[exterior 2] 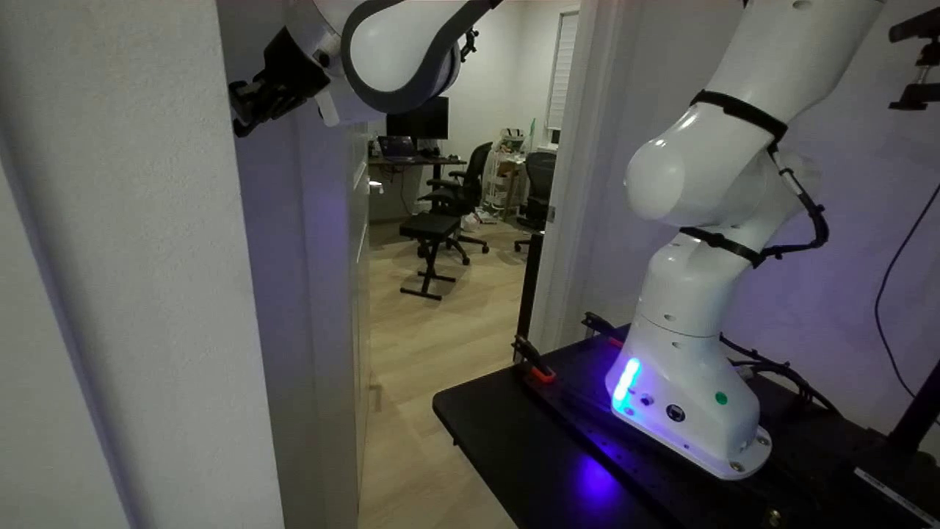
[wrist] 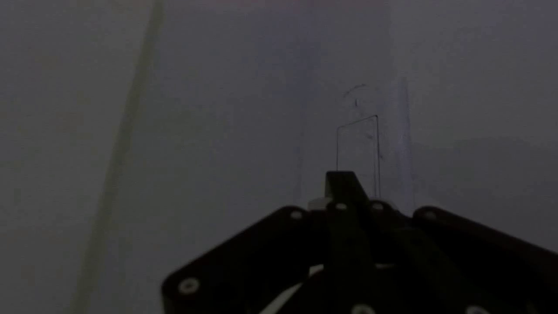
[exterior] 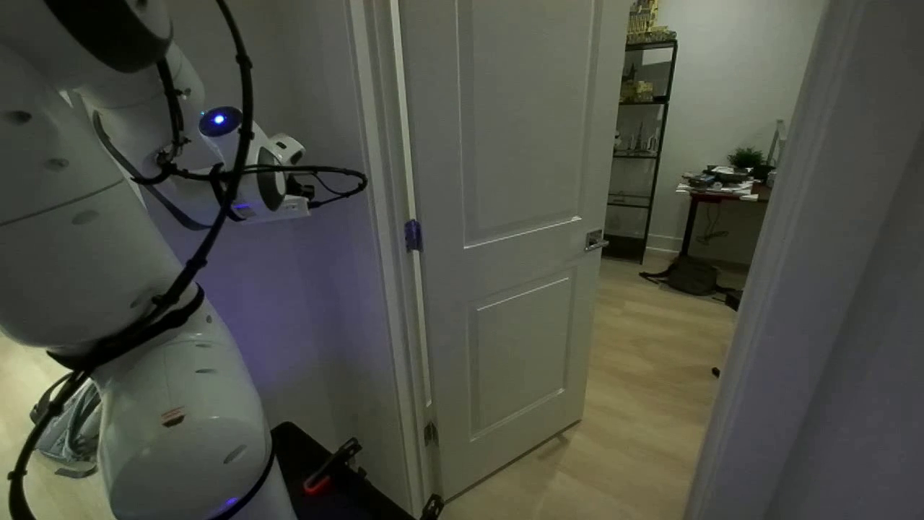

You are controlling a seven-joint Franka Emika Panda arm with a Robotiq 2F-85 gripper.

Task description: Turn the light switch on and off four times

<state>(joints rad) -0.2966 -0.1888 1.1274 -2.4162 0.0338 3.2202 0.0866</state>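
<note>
Facing the light switch (wrist: 357,148), the hand (wrist: 348,185) is clenched: its fingers are drawn together, nothing visible is held between them. The switch is taken to be the tall, thinly outlined shape straight ahead in the wrist view, with faint marks above it. Its lower part is hidden behind the fingertips. Contact could not be confirmed; from this angle the tips overlap the outline and may be touching it or stopping just short.

In an exterior view the arm (exterior 2: 400,55) reaches across to the edge of the near wall (exterior 2: 147,220), with the hand close beside that edge. The switch itself was not found in either exterior view.

Progress: the approach appears complete or nearly so, and the clenched fingers suit pressing. How many of the four on-and-off rounds are done cannot be established; nothing in view gives a count. Surroundings are dim in both exterior views, the door (exterior: 523,130) stands ajar, and no ceiling lamp is visible, so whether the light is on is undetermined.

Outstanding, in this inspector's judgement: pressing one end of the switch, then the opposite end, until four rounds are made. Principal concern: the blunt tips could slide on the flat face, or strike the same end twice without effect.
</note>
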